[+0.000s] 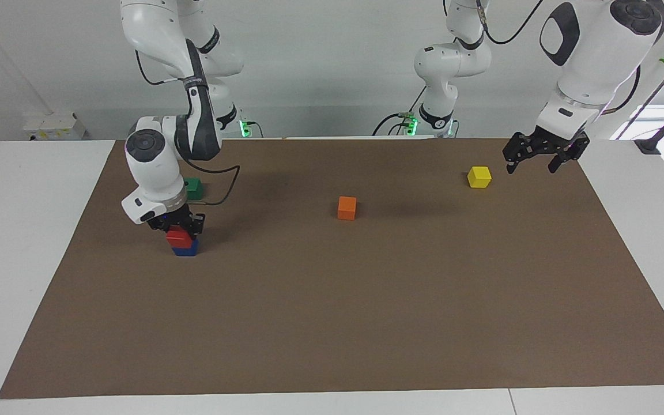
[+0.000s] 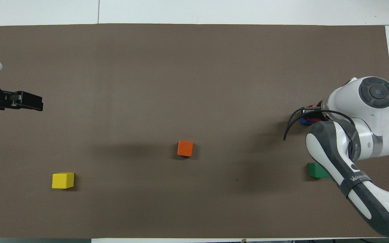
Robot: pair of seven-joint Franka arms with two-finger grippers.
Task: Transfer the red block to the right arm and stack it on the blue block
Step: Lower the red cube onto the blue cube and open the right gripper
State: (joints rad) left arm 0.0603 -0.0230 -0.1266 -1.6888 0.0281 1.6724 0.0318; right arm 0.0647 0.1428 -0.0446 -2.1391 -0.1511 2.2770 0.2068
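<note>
Brown matting [image 1: 332,300] is spread over a white table, with a pale wall at the robots' end. At the right arm's end of the mat, the right gripper [image 1: 177,226] is seen pinched shut on the red block [image 1: 178,237], which is set down on the blue block [image 1: 184,249]. Both are cubes, so no long axis can be told; the red one is sat slightly askew, its footprint shifted a touch away from the robots. The right arm [image 1: 153,167] is bent over steeply, wrist pointing down at the stack. Just nearer the robots, a green block [image 1: 193,187] is found beside that wrist. An orange block [image 1: 347,207] is parked mid-mat, a yellow block [image 1: 479,176] toward the left arm's end. The left gripper [image 1: 541,154] is held in the air near the yellow block, fingers spread wide, nothing gripped, the arm waiting. From overhead the stack [image 2: 308,116] is mostly hidden under the wrist, only slivers of red and blue showing; the facing view shows the contact plainly.
</note>
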